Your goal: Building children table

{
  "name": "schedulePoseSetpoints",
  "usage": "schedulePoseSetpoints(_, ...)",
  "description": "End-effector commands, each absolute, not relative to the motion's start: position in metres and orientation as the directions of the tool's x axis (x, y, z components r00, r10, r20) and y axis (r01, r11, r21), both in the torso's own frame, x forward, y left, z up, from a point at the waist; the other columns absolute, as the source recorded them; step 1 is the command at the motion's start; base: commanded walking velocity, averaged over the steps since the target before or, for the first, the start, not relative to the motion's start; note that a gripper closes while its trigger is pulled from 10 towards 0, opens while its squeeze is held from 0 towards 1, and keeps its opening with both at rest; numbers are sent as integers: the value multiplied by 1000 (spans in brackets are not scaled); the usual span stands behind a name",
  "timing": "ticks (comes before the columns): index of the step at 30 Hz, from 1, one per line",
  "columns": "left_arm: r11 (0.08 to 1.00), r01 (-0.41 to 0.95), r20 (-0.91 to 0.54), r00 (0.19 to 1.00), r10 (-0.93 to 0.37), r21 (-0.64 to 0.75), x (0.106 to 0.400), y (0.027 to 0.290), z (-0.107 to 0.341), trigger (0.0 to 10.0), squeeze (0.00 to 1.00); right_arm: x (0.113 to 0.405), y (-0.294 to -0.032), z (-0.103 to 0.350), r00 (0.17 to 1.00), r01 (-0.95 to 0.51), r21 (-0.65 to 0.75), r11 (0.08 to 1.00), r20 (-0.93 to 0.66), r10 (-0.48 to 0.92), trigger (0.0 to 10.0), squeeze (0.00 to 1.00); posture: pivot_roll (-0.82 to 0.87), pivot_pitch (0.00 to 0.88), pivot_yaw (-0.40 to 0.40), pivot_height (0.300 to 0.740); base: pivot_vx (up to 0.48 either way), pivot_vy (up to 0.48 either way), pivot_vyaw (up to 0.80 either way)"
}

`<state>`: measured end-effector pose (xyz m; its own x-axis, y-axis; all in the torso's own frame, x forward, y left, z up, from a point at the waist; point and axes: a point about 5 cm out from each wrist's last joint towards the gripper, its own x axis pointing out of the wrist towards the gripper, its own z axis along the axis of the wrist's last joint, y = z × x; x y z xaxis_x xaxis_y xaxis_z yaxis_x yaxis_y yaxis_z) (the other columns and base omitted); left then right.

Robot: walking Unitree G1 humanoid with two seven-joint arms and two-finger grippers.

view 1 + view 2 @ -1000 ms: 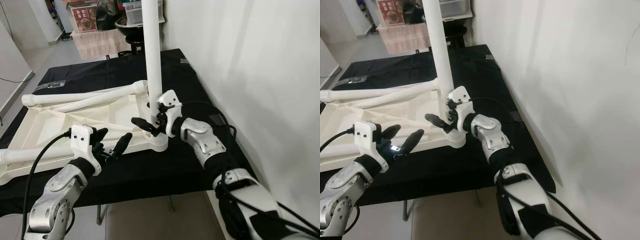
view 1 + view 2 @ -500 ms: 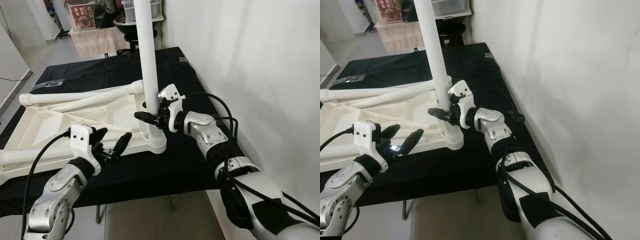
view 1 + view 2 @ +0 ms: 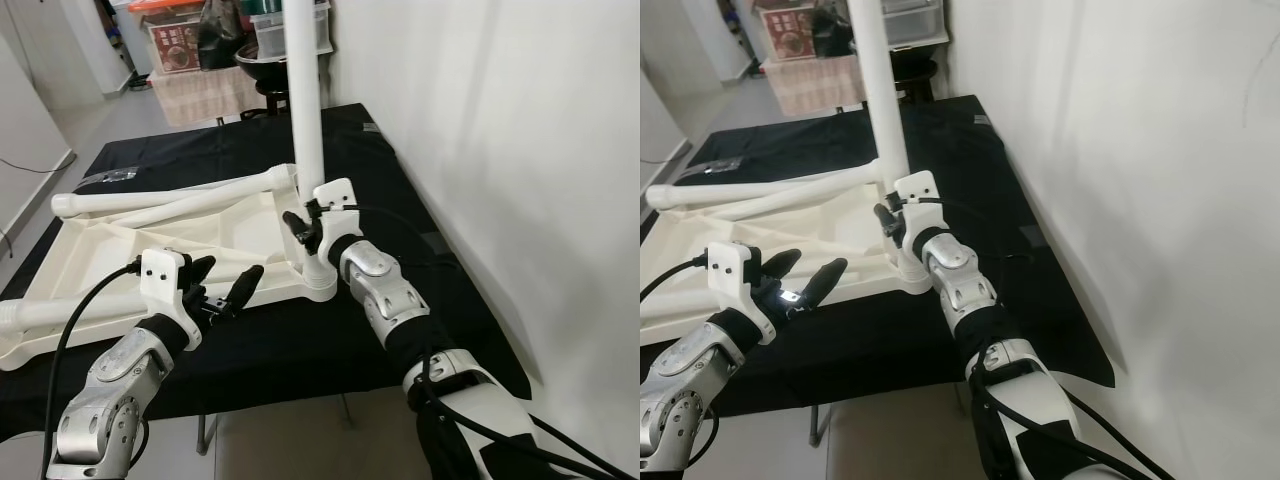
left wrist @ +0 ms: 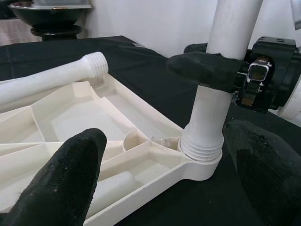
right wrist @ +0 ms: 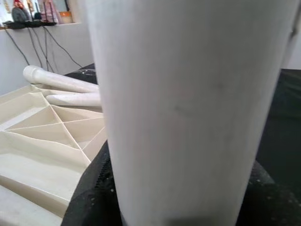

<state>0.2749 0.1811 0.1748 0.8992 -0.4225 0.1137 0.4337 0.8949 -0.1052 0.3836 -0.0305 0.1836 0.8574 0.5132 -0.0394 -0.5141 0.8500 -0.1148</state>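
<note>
Screwing a leg into the upturned children's table.

My right gripper (image 3: 308, 228) is clamped on the upright leg (image 3: 305, 110) just above its corner socket (image 3: 320, 285) on the tabletop (image 3: 100, 260); my left gripper (image 3: 222, 288) waits near that socket, fingers spread. Next, I judge, comes another twist to seat the thread.
</note>
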Motion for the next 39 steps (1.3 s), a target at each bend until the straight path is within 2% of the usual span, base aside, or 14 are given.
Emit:
schedulePoseSetpoints(1,908,407,103,912,-397,-104,275,188,173,10000,0,376,-30,153,832,-546,-56,836,-150,534,10000,1000,-14,65,76,740,0,0,0)
schedulePoseSetpoints(7,909,401,100,915,-392,-115,274,190,171,10000,0,366,-32,165,796,-603,-34,797,-80,600,10000,1000,-21,61,84,740,0,0,0)
schedulePoseSetpoints(16,935,335,100,940,-325,-115,271,196,169,10000,0,347,-66,169,742,-671,-60,739,-28,670,10000,1000,-39,48,84,740,0,0,0)
schedulePoseSetpoints(18,935,335,100,940,-325,-115,271,196,169,10000,0,347,-66,169,742,-671,-60,739,-28,670,10000,1000,-39,48,84,740,0,0,0)
schedulePoseSetpoints(19,957,275,92,959,-267,-91,270,201,168,10000,0,340,-78,168,745,-666,-72,742,-19,667,10000,0,-45,45,87,740,0,0,0)
schedulePoseSetpoints(22,977,205,87,976,-200,-56,267,206,167,10000,0,334,-88,164,758,-651,-86,754,-15,652,10000,0,-48,44,86,740,0,0,0)
schedulePoseSetpoints(23,991,131,73,989,-130,-14,264,211,166,10000,0,328,-99,160,798,-601,-79,796,-3,602,10000,0,-51,41,83,740,0,0,0)
schedulePoseSetpoints(24,991,131,73,989,-130,-14,264,211,166,10000,0,328,-99,160,798,-601,-79,796,-3,602,10000,0,-51,41,83,740,0,0,0)
schedulePoseSetpoints(26,998,29,35,999,-31,57,252,215,158,10000,0,319,-119,154,868,-495,-69,866,-2,496,10000,0,-53,42,82,740,0,0,0)
schedulePoseSetpoints(32,993,-42,4,999,41,114,224,212,142,10000,0,303,-135,148,922,-386,-125,914,-24,386,10000,0,-50,48,75,740,0,0,0)
schedulePoseSetpoints(34,986,-104,3,995,104,129,214,214,138,10000,0,298,-145,145,951,-308,-125,943,-46,305,10000,0,-49,48,70,740,0,0,0)
schedulePoseSetpoints(39,978,-173,19,985,172,118,211,214,136,10000,0,294,-152,144,965,-261,-161,952,-59,255,10000,0,-48,48,53,740,0,0,0)
